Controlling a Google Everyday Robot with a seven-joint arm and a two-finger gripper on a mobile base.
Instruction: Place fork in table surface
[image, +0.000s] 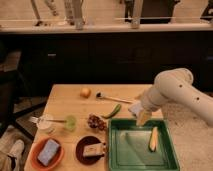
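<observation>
Gripper (143, 119), fingers apart and empty, hovers over the far edge of the green rectangular tray (131, 148). The slim silvery-white fork (35, 120) rests across the small white cup (46, 125), at the left of the pale wooden bench (67, 100).

One view only. Looking down at a slant from above and in front of the table surface (70, 102), facing across it toward the dark wall (100, 55) and the pale ledge (105, 27) beyond. Middle distance: far edge of the tabletop well inside the frame, near end running out at the bottom border, right by the orange bowl (47, 152) and the green tray (116, 150). Arm (175, 90) coming in from the right border, cut off there by the frame. Gripper (142, 118) hanging right of centre, over the tray's far edge. Strip of floor (12, 145) glimpsed at lower left.
</observation>
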